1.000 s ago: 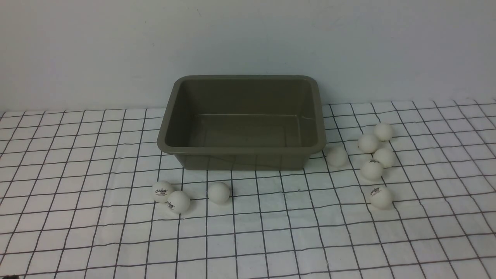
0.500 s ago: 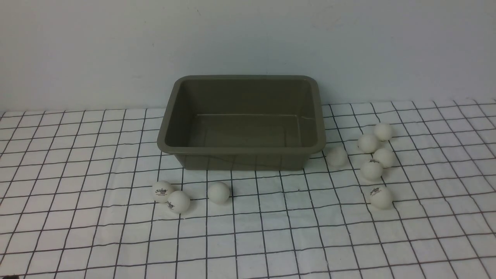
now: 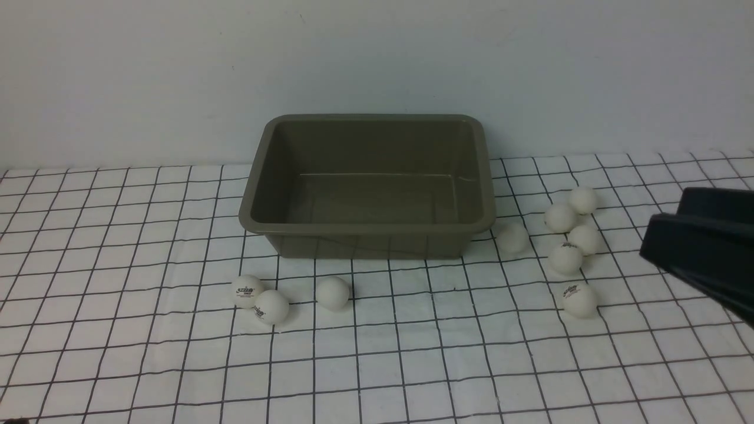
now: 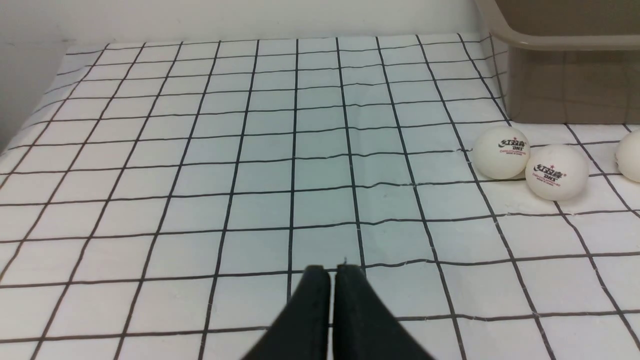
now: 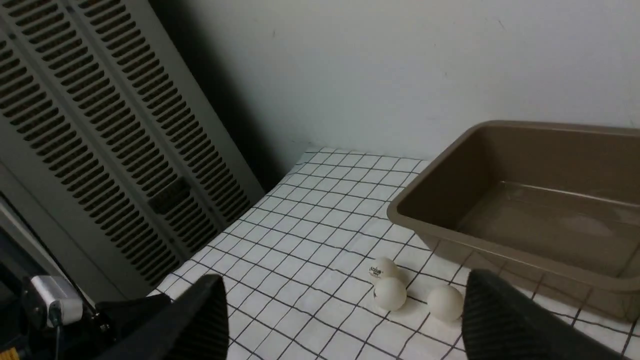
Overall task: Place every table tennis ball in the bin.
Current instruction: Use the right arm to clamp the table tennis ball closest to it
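The olive-grey bin [image 3: 365, 227] stands empty at the back middle of the checked cloth. Three table tennis balls [image 3: 271, 307] lie in front of its left corner. Several more table tennis balls [image 3: 566, 258] lie to its right. My right gripper [image 3: 662, 227] reaches in from the right edge, just right of that cluster and above the cloth. In the right wrist view the right gripper [image 5: 345, 300] is open and empty, with the three left balls [image 5: 390, 293] and the bin [image 5: 435, 235] beyond it. My left gripper [image 4: 332, 270] is shut and empty, low over the cloth, left of two logo balls [image 4: 501, 152].
A plain wall runs close behind the bin. A grey louvred panel [image 5: 100, 150] leans at the table's left side. The cloth's left edge [image 4: 30, 125] drops off beside the left gripper. Part of the bin's rim [image 4: 550, 42] is in the left wrist view.
My right gripper has come into the front view from the right edge, next to the right-hand balls. The balls and the bin have not moved.
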Robot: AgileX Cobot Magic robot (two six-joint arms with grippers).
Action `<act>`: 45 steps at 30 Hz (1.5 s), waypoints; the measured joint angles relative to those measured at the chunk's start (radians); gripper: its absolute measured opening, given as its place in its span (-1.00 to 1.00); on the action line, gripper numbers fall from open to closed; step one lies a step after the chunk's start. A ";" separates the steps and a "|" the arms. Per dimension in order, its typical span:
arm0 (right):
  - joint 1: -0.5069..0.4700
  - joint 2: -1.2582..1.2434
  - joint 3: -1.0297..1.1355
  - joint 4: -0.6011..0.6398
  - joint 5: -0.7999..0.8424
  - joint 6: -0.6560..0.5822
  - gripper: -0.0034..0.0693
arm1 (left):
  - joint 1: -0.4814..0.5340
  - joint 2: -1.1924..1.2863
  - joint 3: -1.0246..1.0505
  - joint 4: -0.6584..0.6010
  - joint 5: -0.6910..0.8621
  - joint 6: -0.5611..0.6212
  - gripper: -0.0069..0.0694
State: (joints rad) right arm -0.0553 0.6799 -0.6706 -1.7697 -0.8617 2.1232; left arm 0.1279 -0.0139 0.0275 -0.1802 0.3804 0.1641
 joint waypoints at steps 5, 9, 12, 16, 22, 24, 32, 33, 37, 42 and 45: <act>0.000 0.015 -0.080 0.016 0.143 0.000 0.65 | 0.000 0.000 0.000 0.000 0.000 0.000 -0.83; 0.000 0.015 -0.175 0.116 0.353 0.014 0.65 | 0.000 0.000 0.000 0.000 0.000 0.000 -0.83; 0.000 0.015 -0.240 0.211 0.530 0.020 0.65 | 0.000 0.000 0.000 0.000 0.000 0.000 -0.83; 0.000 0.015 -0.323 0.298 0.937 -0.084 0.65 | 0.000 0.000 0.000 0.000 0.000 0.000 -0.83; -0.001 0.015 -0.325 0.252 1.148 -0.719 0.65 | 0.000 0.000 0.000 0.000 0.000 0.000 -0.83; -0.001 0.015 -0.305 0.258 1.108 -0.909 0.65 | 0.000 0.000 0.000 0.000 0.000 0.000 -0.83; -0.001 0.016 -0.167 0.530 1.248 -1.285 0.51 | 0.000 0.000 0.000 0.000 0.000 0.000 -0.83; -0.001 0.016 -0.156 0.576 1.280 -1.302 0.50 | 0.000 0.000 0.000 0.000 0.000 0.000 -0.83; -0.001 0.016 -0.120 0.927 1.449 -1.456 0.34 | 0.000 0.000 0.000 0.000 0.000 0.000 -0.83; -0.001 0.016 -0.112 1.373 1.520 -1.765 0.15 | 0.000 0.000 0.000 0.000 0.000 0.000 -0.83; -0.001 0.016 -0.110 1.655 1.526 -2.053 0.05 | 0.000 0.000 0.000 0.000 0.000 0.000 -0.83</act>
State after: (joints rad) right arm -0.0560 0.6960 -0.7804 -0.1145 0.6638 0.0703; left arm 0.1279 -0.0139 0.0275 -0.1802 0.3804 0.1641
